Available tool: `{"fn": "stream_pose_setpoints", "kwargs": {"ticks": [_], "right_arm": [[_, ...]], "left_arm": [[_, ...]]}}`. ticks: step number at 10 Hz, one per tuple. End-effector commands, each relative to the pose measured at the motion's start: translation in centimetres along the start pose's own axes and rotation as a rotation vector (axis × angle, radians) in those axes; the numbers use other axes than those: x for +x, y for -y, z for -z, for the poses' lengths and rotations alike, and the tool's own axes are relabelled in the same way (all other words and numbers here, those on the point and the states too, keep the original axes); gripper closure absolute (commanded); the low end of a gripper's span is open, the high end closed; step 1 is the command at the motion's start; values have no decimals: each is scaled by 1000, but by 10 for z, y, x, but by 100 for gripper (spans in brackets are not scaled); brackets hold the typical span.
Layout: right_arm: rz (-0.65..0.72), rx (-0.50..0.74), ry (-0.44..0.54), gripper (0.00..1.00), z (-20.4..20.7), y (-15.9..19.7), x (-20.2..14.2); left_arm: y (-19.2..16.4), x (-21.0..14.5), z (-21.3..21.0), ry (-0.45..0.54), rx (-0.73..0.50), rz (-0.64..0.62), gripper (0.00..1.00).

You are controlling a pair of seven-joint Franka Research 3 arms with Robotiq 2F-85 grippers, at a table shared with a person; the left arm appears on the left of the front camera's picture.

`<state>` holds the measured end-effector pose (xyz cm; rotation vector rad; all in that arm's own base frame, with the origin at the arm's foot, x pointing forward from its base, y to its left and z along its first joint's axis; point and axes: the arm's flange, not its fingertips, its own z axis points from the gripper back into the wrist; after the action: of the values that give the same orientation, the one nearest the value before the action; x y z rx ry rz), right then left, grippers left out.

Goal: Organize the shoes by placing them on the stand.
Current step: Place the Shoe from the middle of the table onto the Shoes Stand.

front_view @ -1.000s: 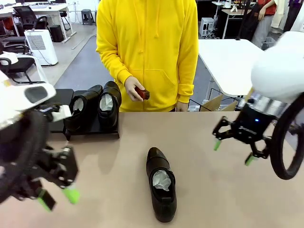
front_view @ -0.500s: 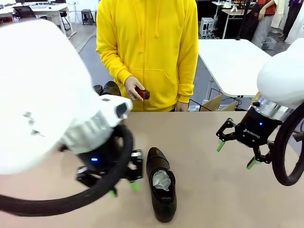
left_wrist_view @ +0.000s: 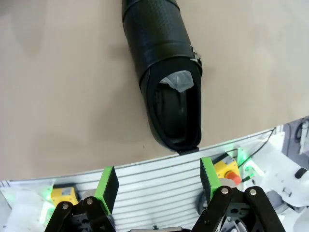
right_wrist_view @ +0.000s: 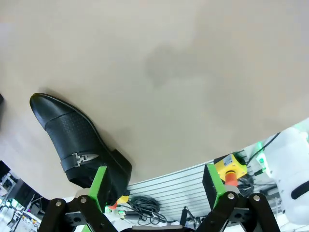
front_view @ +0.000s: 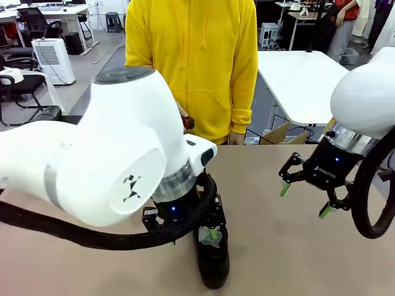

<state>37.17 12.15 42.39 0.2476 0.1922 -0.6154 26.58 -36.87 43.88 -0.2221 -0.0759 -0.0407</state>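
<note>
One glossy black shoe (front_view: 213, 266) with white paper inside lies in the middle of the tan table, heel toward me. My left gripper (front_view: 207, 237) hangs directly over it, open. In the left wrist view the shoe (left_wrist_view: 166, 72) lies just beyond my left gripper (left_wrist_view: 157, 178), with nothing between the green pads. A black buckled shoe (right_wrist_view: 77, 145) lies near the table edge, to the left of my open right gripper (right_wrist_view: 154, 182). From the front, my right gripper (front_view: 302, 196) hovers at the right, apart from the shoe. My left arm hides the stand.
A person in a yellow hoodie (front_view: 197, 61) stands at the far side, holding a small dark red object (front_view: 187, 122). An aluminium rail with yellow stop buttons (left_wrist_view: 227, 169) runs along the near table edge. A white table (front_view: 302, 80) stands behind on the right.
My left arm has swung in from the front left to above the middle shoe and now hides the stand and its two shoes. The right gripper has barely moved.
</note>
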Motion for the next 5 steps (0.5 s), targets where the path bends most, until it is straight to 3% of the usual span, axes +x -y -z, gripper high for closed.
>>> {"fn": "stream_pose_setpoints", "kwargs": {"ticks": [1, 5], "right_arm": [[-17, -13, 0, 0, -4, -1, 4], [-17, -13, 0, 0, -4, -1, 4]], "left_arm": [[6, 3, 9, 52, 38, 17, 12], [6, 15, 50, 91, 87, -19, 12]]}}
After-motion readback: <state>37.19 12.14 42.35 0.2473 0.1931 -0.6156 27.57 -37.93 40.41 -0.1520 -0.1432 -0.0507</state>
